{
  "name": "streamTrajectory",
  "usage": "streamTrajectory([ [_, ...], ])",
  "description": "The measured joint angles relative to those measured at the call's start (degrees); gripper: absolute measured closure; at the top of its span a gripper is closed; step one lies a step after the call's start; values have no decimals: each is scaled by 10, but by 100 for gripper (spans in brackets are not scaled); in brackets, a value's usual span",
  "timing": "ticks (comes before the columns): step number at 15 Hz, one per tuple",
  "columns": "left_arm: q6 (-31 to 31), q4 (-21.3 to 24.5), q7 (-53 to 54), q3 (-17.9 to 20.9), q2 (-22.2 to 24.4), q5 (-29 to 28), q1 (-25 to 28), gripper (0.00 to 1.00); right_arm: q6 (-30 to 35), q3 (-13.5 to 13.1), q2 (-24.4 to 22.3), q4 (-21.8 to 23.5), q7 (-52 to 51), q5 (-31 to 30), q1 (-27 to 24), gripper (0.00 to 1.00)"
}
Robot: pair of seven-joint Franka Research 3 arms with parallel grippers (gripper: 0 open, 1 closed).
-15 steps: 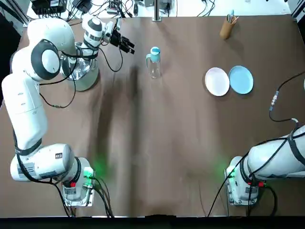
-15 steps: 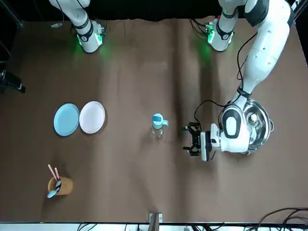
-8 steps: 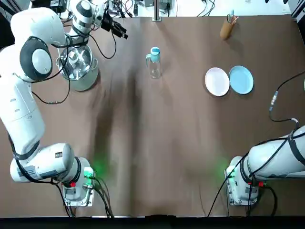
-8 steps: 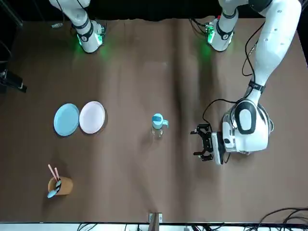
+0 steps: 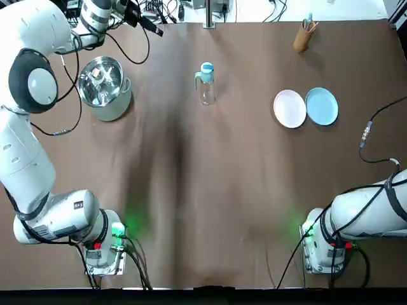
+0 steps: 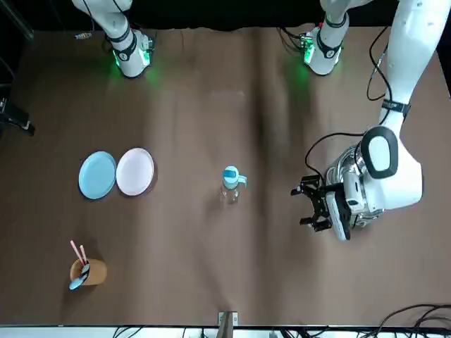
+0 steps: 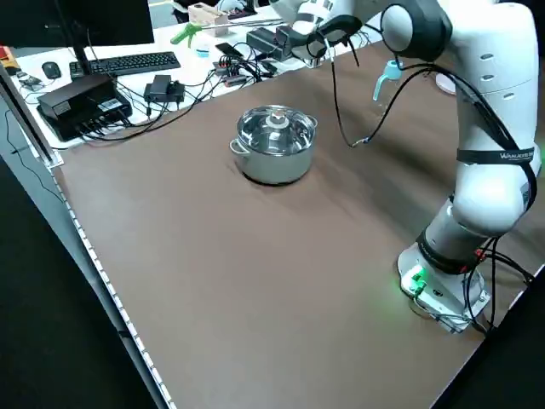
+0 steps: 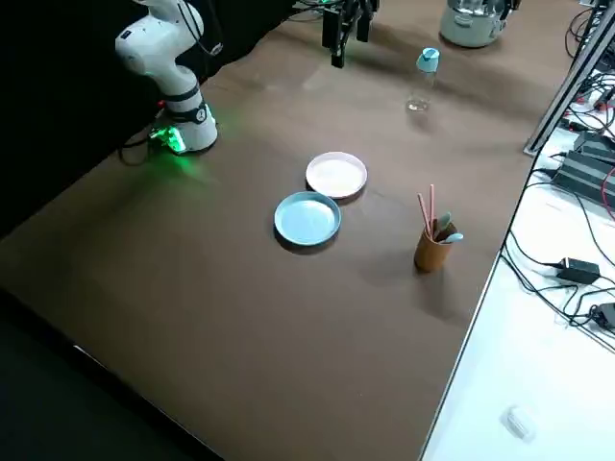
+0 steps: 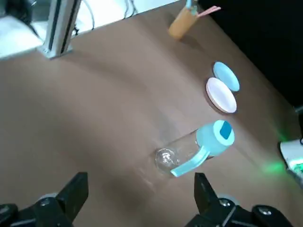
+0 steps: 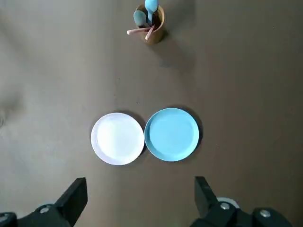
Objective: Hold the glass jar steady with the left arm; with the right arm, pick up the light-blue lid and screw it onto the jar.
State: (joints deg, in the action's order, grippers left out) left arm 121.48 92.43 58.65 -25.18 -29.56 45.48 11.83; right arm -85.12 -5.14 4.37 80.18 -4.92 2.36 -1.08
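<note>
1 jar [image 5: 206,94], lid [image 5: 206,68] on; 1 white plate [image 5: 289,108], 1 blue plate [image 5: 322,106]; 1 pot [image 5: 103,87]; left gripper [image 6: 305,207], right gripper [image 10: 139,187]: both spread, empty.

Upright jar [image 8: 420,84], white plate [image 8: 336,175] beside blue plate [image 8: 307,218], utensil cup [image 8: 432,250] nearby

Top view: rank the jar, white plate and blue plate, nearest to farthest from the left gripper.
1. The jar, mid-table, to the right of the left gripper.
2. The white plate, farther right.
3. The blue plate, just beyond it, farthest right.
</note>
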Motion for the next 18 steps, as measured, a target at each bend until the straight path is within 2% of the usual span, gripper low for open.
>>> streamTrajectory([
  [3, 0, 17, -90, 1, 37, -56, 0, 1, -1, 0, 0, 1, 0, -1, 0, 0],
  [6, -13, 26, -148, 3, 67, -165, 7, 1, -5, 0, 0, 3, 0, -2, 0, 0],
  [12, -118, 31, -394, 6, 115, -365, 30, 1, -5, 0, 0, 4, 0, -2, 0, 0],
  [16, -129, 32, -438, 7, 137, -470, 43, 1, -5, 0, 0, 5, 0, -3, 0, 0],
  [18, -136, 31, -451, 7, 152, -495, 47, 1, -5, 0, 0, 5, 0, -3, 0, 0],
])
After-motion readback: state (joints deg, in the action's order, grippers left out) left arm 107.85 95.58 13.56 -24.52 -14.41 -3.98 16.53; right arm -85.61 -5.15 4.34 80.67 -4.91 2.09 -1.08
